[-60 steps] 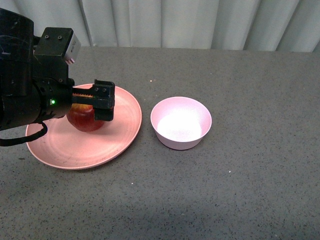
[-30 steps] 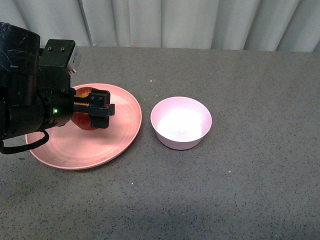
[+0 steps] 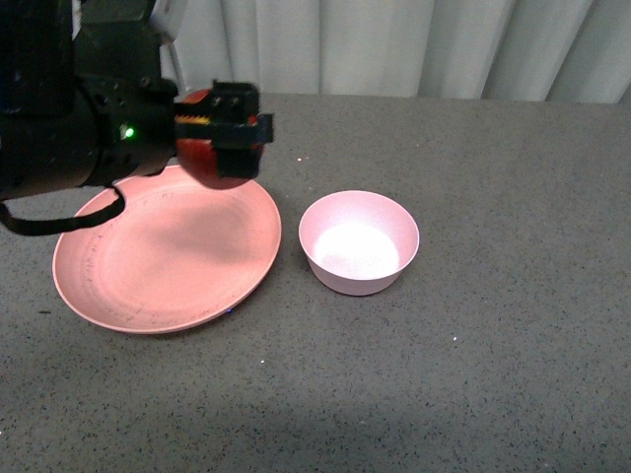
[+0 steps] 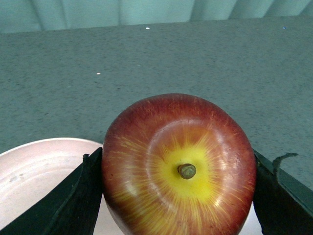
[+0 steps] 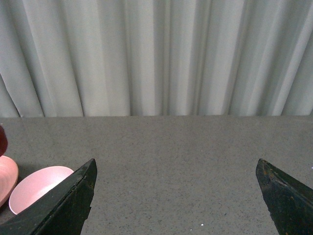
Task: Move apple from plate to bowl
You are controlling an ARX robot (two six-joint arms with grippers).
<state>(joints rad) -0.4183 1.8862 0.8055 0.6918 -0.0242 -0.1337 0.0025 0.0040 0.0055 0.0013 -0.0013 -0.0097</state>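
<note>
My left gripper (image 3: 229, 133) is shut on the dark-red apple (image 3: 209, 158) and holds it in the air above the far right rim of the salmon-pink plate (image 3: 148, 286). In the left wrist view the apple (image 4: 179, 169) fills the space between the black fingers (image 4: 73, 205), its stem and yellow patch facing the camera, with the plate (image 4: 34, 171) below it. The pale-pink bowl (image 3: 359, 241) stands empty to the right of the plate; it also shows in the right wrist view (image 5: 36, 186). My right gripper (image 5: 178, 200) is open and empty above bare table.
The table (image 3: 493, 345) is dark grey and speckled. A pale pleated curtain (image 3: 394, 44) hangs along its far edge. The left arm's black body (image 3: 59, 108) fills the far left of the front view.
My left gripper has lifted the apple off the plate and carried it up and a little to the right. The plate is bare now. The bowl has not moved.
</note>
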